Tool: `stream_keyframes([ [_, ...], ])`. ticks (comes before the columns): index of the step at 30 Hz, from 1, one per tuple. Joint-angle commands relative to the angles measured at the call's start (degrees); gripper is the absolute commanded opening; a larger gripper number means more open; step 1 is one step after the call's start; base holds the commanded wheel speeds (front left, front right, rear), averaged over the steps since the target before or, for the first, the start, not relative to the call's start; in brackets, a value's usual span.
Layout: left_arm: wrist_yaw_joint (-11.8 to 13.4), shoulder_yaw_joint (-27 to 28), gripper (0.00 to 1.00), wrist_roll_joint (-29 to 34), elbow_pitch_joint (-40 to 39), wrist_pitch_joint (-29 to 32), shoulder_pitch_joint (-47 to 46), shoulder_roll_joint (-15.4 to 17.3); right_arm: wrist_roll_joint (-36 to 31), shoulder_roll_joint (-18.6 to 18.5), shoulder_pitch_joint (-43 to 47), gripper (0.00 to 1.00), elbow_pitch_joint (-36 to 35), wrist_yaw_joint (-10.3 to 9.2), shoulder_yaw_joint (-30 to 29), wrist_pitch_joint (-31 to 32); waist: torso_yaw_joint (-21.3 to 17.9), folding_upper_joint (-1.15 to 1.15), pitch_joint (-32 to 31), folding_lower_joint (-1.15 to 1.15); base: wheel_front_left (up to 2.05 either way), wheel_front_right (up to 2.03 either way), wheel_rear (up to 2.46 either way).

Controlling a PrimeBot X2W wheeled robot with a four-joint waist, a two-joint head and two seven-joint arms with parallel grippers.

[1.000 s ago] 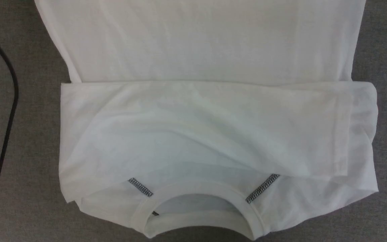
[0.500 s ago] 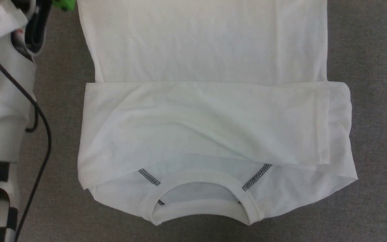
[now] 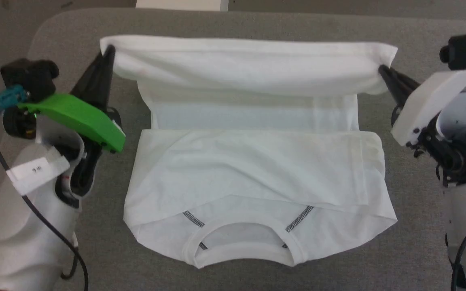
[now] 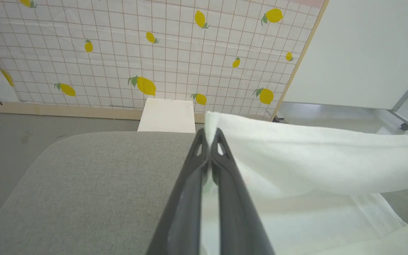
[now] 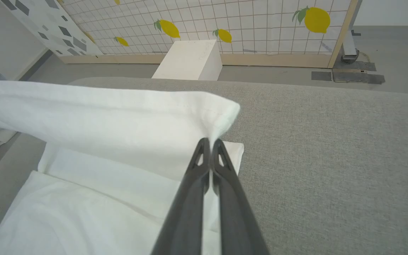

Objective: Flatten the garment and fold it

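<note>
On the left, the left end effector point(image 3: 109, 50) has its two long dark fingers pressed together on the far left corner of the white long-sleeved thin-fabric shirt point(image 3: 253, 169). It pinches the hem there so that the corner hangs clear of the grey fabric-covered surface point(image 3: 55, 36).

Across the middle, most of the shirt lies flat on that surface. The round ribbed collar point(image 3: 243, 258) is nearest the robot, and the sleeves are folded across the chest in a band, which squares the body into a rectangle. The far hem is raised and stretched as a taut strip between the two grips. This is probably so the lower half can be carried toward the collar as one even fold, with no slack to wrinkle.

On the right, the right end effector point(image 3: 380, 69) is likewise closed tight on the far right hem corner, at about the same height as its partner. Matching the two grips appears meant to keep the edge straight.

Beyond the far edge, the rigid white box point(image 3: 182, 4) stands apart from the shirt.
</note>
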Motion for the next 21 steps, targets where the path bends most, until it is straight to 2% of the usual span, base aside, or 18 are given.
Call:
stream_keyframes([
  [1,1.2,0.1,0.00,-0.5,-2.1,0.5,3.3,0.5,0.8,0.4,2.7,0.00,-1.0,-0.06,-0.7,0.0,0.3,0.00,-6.0,0.01,0.00,0.00,0.00],
  [5,4.2,-0.2,0.00,-1.5,-7.6,1.9,12.2,1.3,1.6,1.7,9.2,0.00,-2.6,-0.06,-2.5,0.2,0.2,0.00,-8.4,0.01,0.00,0.00,0.00],
  [11,8.1,0.0,0.00,-5.1,-13.7,2.7,24.3,0.0,2.4,2.6,18.2,0.00,-5.5,-0.06,-3.9,2.2,0.8,0.00,-9.8,0.01,0.00,0.00,0.00],
  [21,10.2,-2.7,0.00,-6.6,-13.8,4.8,34.7,0.0,1.6,0.5,29.9,0.00,-10.0,-0.06,-3.4,8.4,1.6,0.00,-9.9,0.01,0.00,0.00,0.00],
])
